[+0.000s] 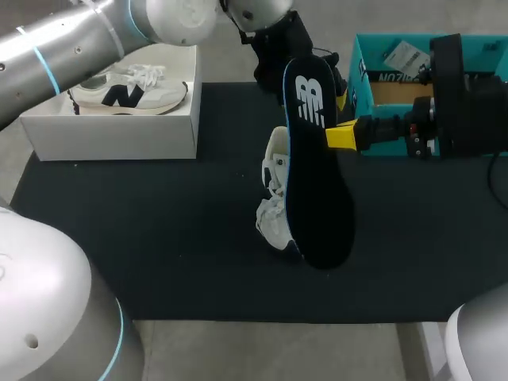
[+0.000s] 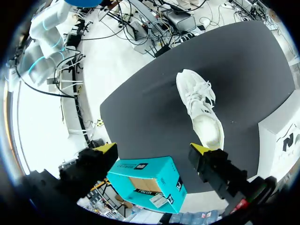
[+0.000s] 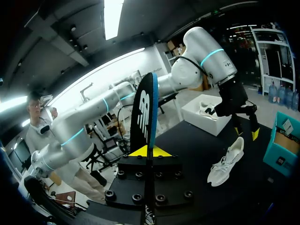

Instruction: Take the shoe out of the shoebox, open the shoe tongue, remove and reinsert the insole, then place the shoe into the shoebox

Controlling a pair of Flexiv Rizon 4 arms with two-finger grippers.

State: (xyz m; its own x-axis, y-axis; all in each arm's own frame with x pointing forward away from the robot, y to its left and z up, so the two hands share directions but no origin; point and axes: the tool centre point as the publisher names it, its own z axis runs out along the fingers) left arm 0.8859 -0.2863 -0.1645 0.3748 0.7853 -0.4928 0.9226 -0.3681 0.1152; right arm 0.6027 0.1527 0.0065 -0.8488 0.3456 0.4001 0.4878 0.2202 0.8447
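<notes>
- Shoe [image 1: 272, 222] out of white shoebox [image 1: 111, 136], lying mid-bench [image 1: 159, 238].
- Insole [image 1: 317, 190] is out: right jaws clamped on its edge, holding it upright over the shoe.
- Left jaws wide apart, empty, above the shoe.
- Likely remaining: reinsert insole, box shoe.

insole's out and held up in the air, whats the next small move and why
Probably lower the insole, free end first, toward the opening of the shoe. The right gripper is shut on the insole above the mat. The shoe stands below with its opening showing. The left gripper hangs over the shoe with its fingers open, holding nothing.
</notes>
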